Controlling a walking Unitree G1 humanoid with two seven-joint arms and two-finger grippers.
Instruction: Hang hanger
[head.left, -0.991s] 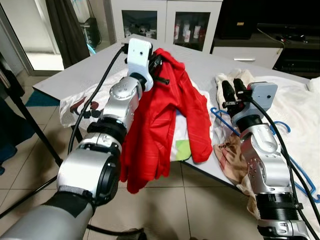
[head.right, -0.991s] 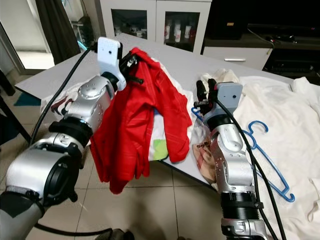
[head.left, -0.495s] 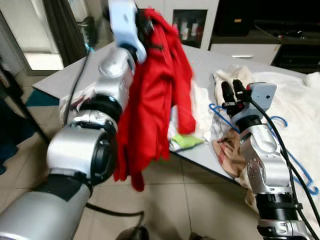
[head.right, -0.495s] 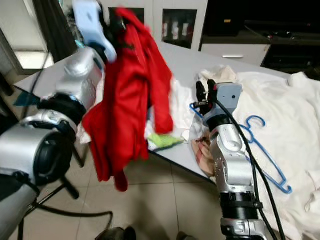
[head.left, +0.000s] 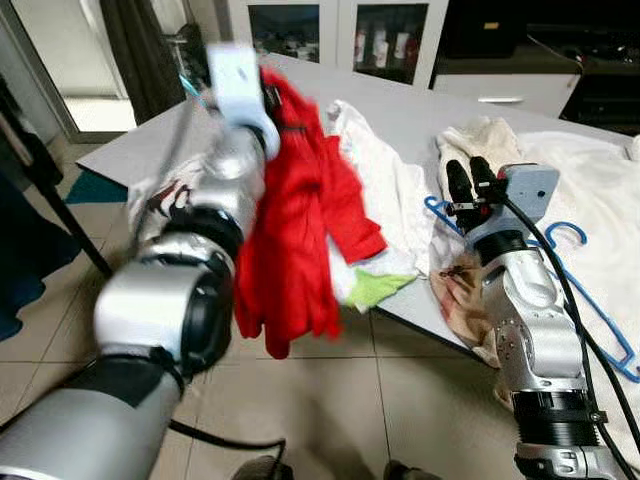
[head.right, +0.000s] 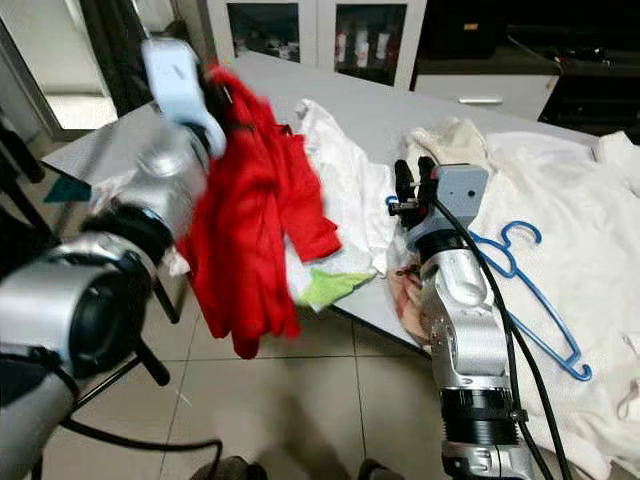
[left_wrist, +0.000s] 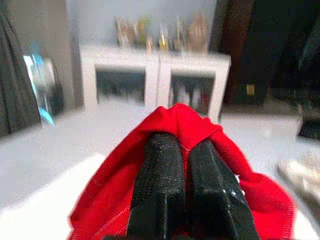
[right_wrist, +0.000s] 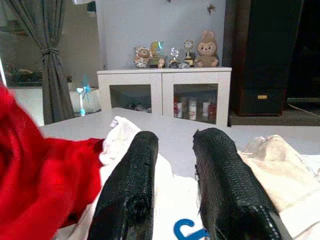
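Pinched together, the left gripper's (left_wrist: 186, 150) jaws are clamping one red garment (head.left: 295, 230), which is hanging over the table's (head.left: 400, 105) near edge above the tiled floor (head.left: 400, 400). Standing slightly apart, the right gripper's (head.left: 468, 180) jaws are holding nothing, hovering by the near edge. One blue hanger (head.right: 520, 290) is lying on the table just beside that gripper, partly hidden by its arm, resting on white cloths (head.right: 560, 200). A white cabinet (right_wrist: 165, 92) is standing beyond the far edge.
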